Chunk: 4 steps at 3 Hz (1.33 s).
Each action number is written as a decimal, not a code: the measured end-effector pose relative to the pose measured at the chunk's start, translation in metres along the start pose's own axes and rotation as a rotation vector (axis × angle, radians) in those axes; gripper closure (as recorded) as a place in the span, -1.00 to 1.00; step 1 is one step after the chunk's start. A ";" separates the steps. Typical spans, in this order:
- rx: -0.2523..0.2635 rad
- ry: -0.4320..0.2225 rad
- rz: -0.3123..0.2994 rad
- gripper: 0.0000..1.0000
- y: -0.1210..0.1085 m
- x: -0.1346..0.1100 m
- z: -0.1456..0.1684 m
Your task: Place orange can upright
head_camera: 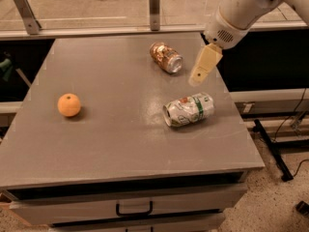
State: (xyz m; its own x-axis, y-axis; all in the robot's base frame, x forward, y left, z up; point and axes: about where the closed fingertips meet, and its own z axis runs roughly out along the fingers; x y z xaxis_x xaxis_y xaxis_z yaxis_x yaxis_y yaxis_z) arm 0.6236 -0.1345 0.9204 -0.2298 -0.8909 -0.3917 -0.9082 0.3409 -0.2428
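The orange can [166, 57] lies on its side near the back of the grey table [111, 134], its silver end facing front right. My gripper [197, 79] hangs from the white arm at the upper right, above the table, just right of the orange can and above the white-and-green can. It holds nothing that I can see.
A dented white-and-green can [189, 109] lies on its side right of centre. A round orange fruit [69, 105] sits at the left. A railing with metal posts [154, 2] runs behind the table. A drawer with a handle [134, 210] is below the front edge.
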 end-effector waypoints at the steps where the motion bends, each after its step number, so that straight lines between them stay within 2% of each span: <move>1: -0.018 -0.039 0.103 -1.00 -0.032 -0.027 0.038; 2: -0.042 -0.059 0.197 -1.00 -0.046 -0.056 0.063; 3: -0.042 -0.047 0.286 -1.00 -0.054 -0.085 0.087; 4: -0.016 -0.009 0.356 -1.00 -0.057 -0.110 0.111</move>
State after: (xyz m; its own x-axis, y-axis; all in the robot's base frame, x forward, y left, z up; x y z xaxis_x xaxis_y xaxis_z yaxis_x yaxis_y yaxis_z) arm 0.7397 -0.0232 0.8789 -0.5300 -0.7143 -0.4571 -0.7769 0.6251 -0.0760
